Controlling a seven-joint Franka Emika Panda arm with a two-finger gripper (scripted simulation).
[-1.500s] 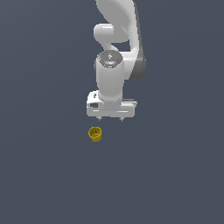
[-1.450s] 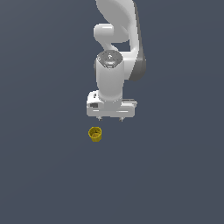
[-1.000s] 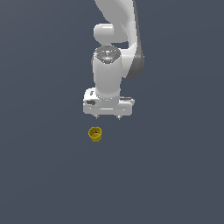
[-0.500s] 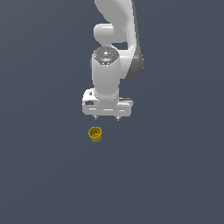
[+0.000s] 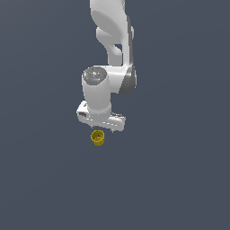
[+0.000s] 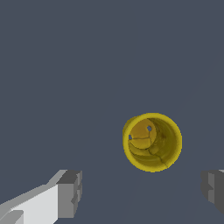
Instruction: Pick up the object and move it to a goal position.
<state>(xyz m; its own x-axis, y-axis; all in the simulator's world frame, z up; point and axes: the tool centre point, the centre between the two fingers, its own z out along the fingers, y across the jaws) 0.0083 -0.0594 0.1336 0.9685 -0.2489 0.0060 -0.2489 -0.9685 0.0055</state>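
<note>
Small yellow cup-like cylinder [image 5: 98,138] [image 6: 152,141], hollow, darker scuffed inside with a couple of tiny holes, sitting alone on the flat dark grey-blue counter [image 5: 179,179], open mouth up and slightly tilted toward the exterior view's left. Not held, nothing touching it. In the wrist view, seen straight down its mouth, rim a bright yellow ring, inner floor visible.

White robot claw [image 5: 104,130] directly above the cup, hovering just over it in the exterior view; palm block tilted, low edge close to the cup's rim, whether touching cannot be told. Claw released: in the wrist view two grey finger pads [image 6: 70,194] spread wide, one at each side of the picture, cup between them in line but beyond the tips, clear gap to both. Second pad only partly in the picture at the edge.

White jointed arm [image 5: 113,54] rising from the claw to the top of the exterior view, rounded wrist housing with grey cap above the palm.
</note>
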